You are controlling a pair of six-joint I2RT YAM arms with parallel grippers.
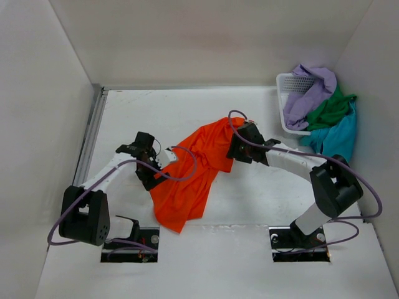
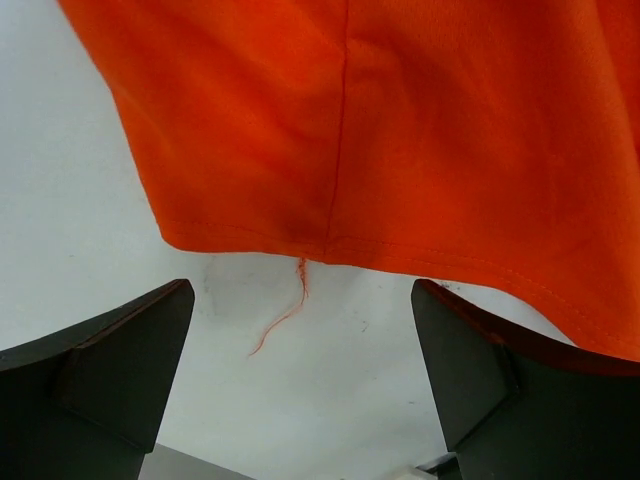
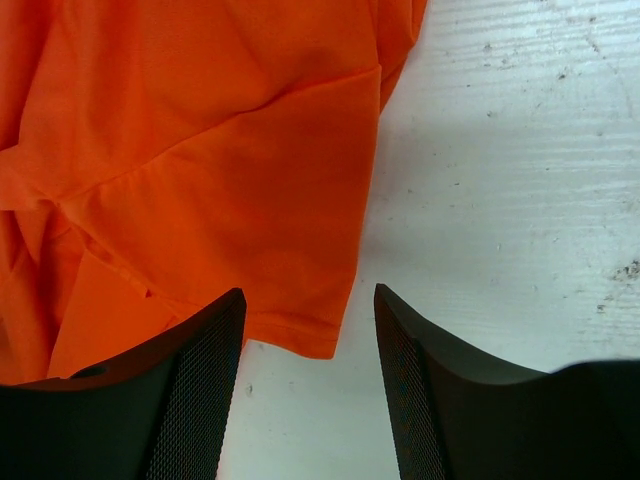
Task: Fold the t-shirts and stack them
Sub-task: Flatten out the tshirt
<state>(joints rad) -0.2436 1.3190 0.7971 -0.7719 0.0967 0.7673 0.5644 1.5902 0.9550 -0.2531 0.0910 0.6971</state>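
Observation:
An orange t-shirt (image 1: 190,177) lies partly spread and rumpled in the middle of the table. My left gripper (image 1: 161,167) is at its left edge. In the left wrist view that gripper (image 2: 305,335) is open wide over bare table, just short of the shirt's hem (image 2: 400,250), where a loose thread (image 2: 285,315) hangs. My right gripper (image 1: 230,151) is at the shirt's upper right. It is open (image 3: 310,315), and a sleeve corner (image 3: 300,335) lies on the table between its fingertips, not pinched. Lavender (image 1: 312,90), green (image 1: 330,109) and teal (image 1: 340,134) t-shirts are piled at the basket.
A white mesh basket (image 1: 290,84) stands at the back right by the wall, with shirts spilling over its right side. White walls close in the table on the left, back and right. A metal rail (image 1: 90,134) runs along the left edge.

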